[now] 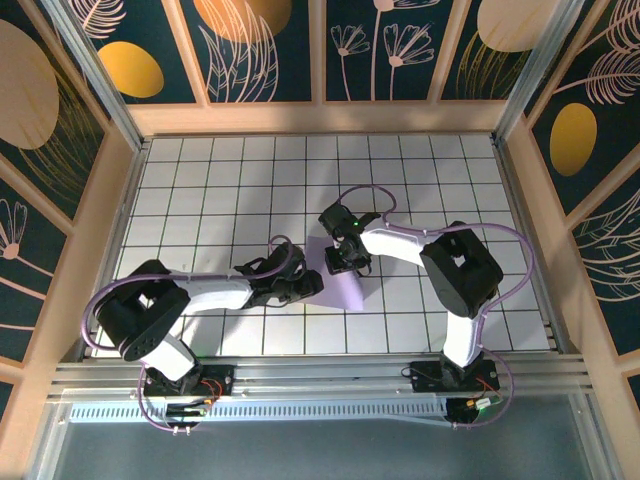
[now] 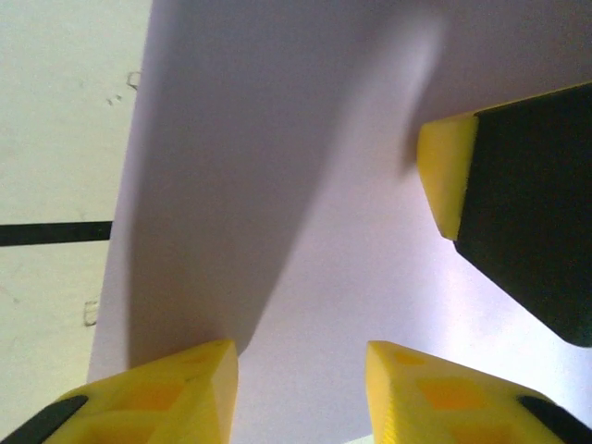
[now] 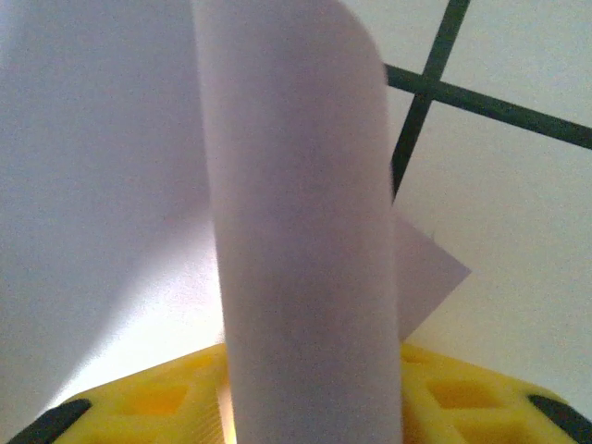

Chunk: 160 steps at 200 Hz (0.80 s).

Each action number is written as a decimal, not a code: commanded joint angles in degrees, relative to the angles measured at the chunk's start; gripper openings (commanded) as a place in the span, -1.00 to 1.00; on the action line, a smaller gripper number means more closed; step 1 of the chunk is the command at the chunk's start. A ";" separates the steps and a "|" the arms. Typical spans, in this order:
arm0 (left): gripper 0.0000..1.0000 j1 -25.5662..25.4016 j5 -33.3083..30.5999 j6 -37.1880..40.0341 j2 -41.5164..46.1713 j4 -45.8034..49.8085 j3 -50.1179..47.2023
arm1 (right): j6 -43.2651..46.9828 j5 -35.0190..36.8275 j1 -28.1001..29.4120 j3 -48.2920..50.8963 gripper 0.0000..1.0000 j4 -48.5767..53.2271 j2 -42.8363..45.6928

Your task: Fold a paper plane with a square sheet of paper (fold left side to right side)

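Top view: square sheet of paper (image 1: 346,290) lies on the surface (image 1: 220,190), about midway between the left and right edges and nearer the near edge than the far one. It reads as a narrow lavender shape, wider toward the near edge.

Left end effector (image 1: 306,285) reaches in from the left and sits at the sheet's left edge. Right end effector (image 1: 346,262) comes down at the sheet's far end. The two are close together over the paper.

Left wrist view: the left end effector (image 2: 301,393) is released, its yellow fingertips (image 2: 162,398) apart with nothing between them. The paper (image 2: 277,185) lies flat beneath, its left edge running over the white surface (image 2: 55,111) and a black grid line. One black finger with a yellow pad (image 2: 518,203) of the right arm stands on the paper at the upper right.

Right wrist view: a strip of the paper (image 3: 301,231) curls up from between the yellow fingers (image 3: 462,398) of the right end effector (image 3: 310,407). The strip is not clamped yet. A paper corner pokes out to the right.
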<state>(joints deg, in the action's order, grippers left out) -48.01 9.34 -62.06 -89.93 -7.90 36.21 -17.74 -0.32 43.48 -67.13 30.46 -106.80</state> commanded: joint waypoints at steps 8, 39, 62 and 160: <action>-0.03 0.65 -3.09 -1.42 6.04 -0.87 -1.65 | 0.33 -3.14 -0.92 0.43 -0.27 -0.01 0.93; 0.18 5.90 -0.95 -1.11 13.81 -3.16 -6.44 | 0.59 -8.75 -3.86 2.89 -0.38 -3.33 4.72; 0.34 11.45 2.96 -1.13 20.13 -8.03 -11.32 | 0.68 -14.88 -7.35 5.29 -0.45 -6.58 8.57; 0.98 22.52 26.54 4.64 33.19 -27.26 -14.58 | 6.75 -43.96 -21.39 8.85 -0.56 -12.51 26.95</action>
<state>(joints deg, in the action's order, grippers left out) -25.76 26.28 -60.64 -58.35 -24.60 20.67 -13.50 -32.97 23.88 -59.07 21.12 -85.17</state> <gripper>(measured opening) 0.983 0.225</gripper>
